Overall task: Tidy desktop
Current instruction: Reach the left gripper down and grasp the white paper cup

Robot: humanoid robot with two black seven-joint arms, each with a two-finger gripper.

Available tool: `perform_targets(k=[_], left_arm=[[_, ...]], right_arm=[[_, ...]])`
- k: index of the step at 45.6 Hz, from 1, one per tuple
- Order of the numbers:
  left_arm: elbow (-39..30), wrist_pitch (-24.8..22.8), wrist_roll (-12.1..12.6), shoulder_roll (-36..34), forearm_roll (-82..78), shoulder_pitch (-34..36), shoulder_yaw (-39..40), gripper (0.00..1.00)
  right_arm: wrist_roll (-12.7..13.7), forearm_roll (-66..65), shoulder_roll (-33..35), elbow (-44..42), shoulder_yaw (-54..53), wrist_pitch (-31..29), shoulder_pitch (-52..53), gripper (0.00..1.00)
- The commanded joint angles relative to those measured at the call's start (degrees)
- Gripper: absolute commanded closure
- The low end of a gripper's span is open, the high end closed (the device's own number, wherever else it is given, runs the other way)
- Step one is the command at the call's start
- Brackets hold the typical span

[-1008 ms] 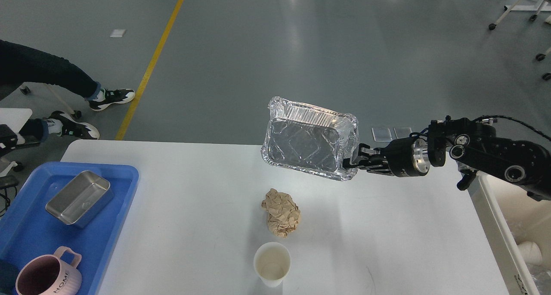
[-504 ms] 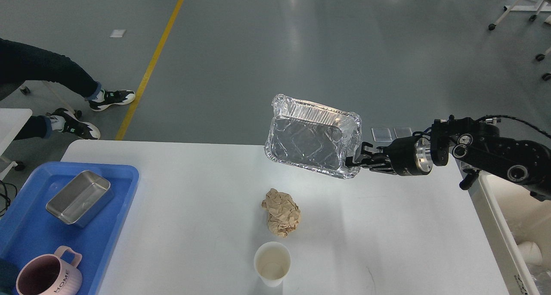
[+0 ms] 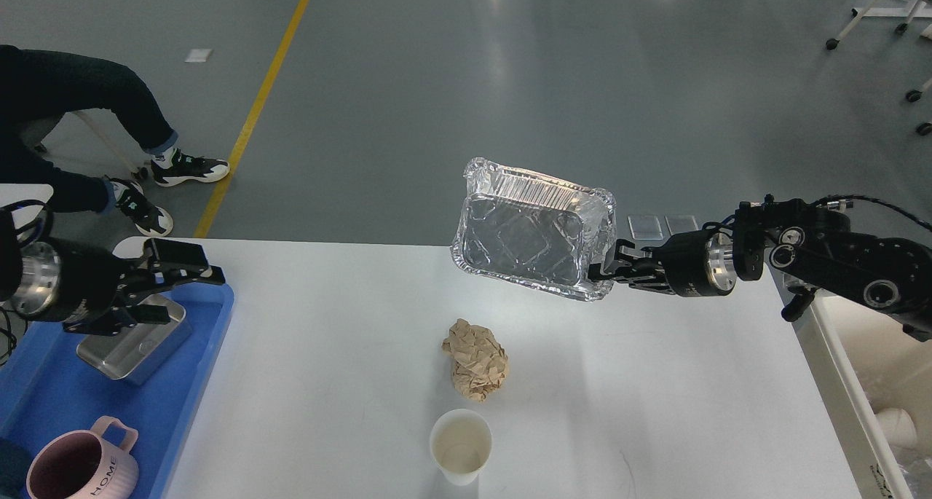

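Note:
The white desktop (image 3: 328, 382) fills the lower middle of the head view. My right gripper (image 3: 603, 269) is shut on the right rim of a crumpled foil tray (image 3: 531, 237) and holds it in the air over the desk's far edge, tilted toward me. A crumpled brown paper ball (image 3: 475, 359) lies mid-desk, with a white paper cup (image 3: 459, 446) standing just in front of it. My left gripper (image 3: 191, 280) is open and empty, above the blue tray's far right corner.
A blue tray (image 3: 44, 404) at the left holds a steel box (image 3: 138, 339) and a pink mug (image 3: 80, 466). A cream-coloured bin (image 3: 866, 382) stands off the desk's right edge. A seated person's legs (image 3: 87, 113) are at the far left.
My left arm has come into view from the left, over the blue tray. My right gripper has held the foil tray almost still.

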State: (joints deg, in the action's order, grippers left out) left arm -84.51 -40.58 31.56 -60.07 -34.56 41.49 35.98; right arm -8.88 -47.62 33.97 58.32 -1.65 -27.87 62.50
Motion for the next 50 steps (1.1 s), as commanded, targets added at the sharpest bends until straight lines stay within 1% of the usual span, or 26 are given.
perform_targets(k=[1, 5, 7, 9, 11, 13, 17, 21, 26, 35, 43, 50], left_arm=[[2.6, -4.2, 5.9, 7.8, -1.8, 4.6, -2.9, 0.02], [5.0, -5.8, 8.6, 13.0, -1.8, 6.8, -5.0, 0.02], [5.9, -7.3, 9.9, 15.6, -1.8, 7.6, -6.1, 0.02], [6.5, -9.4, 11.9, 18.2, -1.7, 8.5, -6.4, 0.02], [6.9, -10.7, 13.3, 20.0, -1.7, 9.3, -6.4, 0.02], [7.7, -11.1, 14.0, 22.1, -1.7, 10.1, -6.5, 0.02], [10.1, -11.4, 14.4, 27.2, -1.9, 11.3, -7.3, 0.01], [12.5, -11.4, 15.2, 31.1, -1.9, 13.3, -10.0, 0.01], [14.4, -11.3, 15.2, 35.9, -1.9, 15.0, -13.4, 0.01], [17.9, -11.4, 15.4, 43.4, -2.0, 15.4, -16.5, 0.01], [18.8, -13.5, 16.2, 46.4, -2.0, 15.2, -19.1, 0.01], [18.9, -13.7, 16.8, 47.1, -1.9, 15.1, -21.1, 0.01]], right_arm=[[0.0, 0.0, 0.7, 0.0, 0.1, -0.2, -0.5, 1.00], [0.0, 0.0, 0.7, 0.0, 0.1, -0.2, -0.8, 1.00], [0.0, 0.0, 0.7, 0.0, 0.1, -0.2, -0.9, 1.00], [0.0, 0.0, 0.9, 0.0, 0.1, -0.2, -0.9, 1.00], [0.0, 0.0, 1.0, 0.0, 0.1, -0.2, -0.9, 1.00], [0.0, 0.0, 1.1, 0.0, 0.1, -0.2, -1.0, 1.00], [0.0, 0.1, 1.7, 0.0, 0.1, -0.1, -1.0, 1.00], [0.0, 0.0, 1.9, 0.0, 0.1, -0.1, -1.0, 1.00], [0.0, 0.0, 2.3, 0.0, 0.1, -0.1, -0.9, 1.00], [0.0, 0.0, 2.9, -0.1, 0.1, -0.1, -0.9, 1.00], [0.0, 0.1, 3.9, -0.1, 0.0, -0.1, -0.9, 1.00], [-0.1, 0.2, 4.0, -0.1, 0.0, -0.1, -0.9, 1.00]])
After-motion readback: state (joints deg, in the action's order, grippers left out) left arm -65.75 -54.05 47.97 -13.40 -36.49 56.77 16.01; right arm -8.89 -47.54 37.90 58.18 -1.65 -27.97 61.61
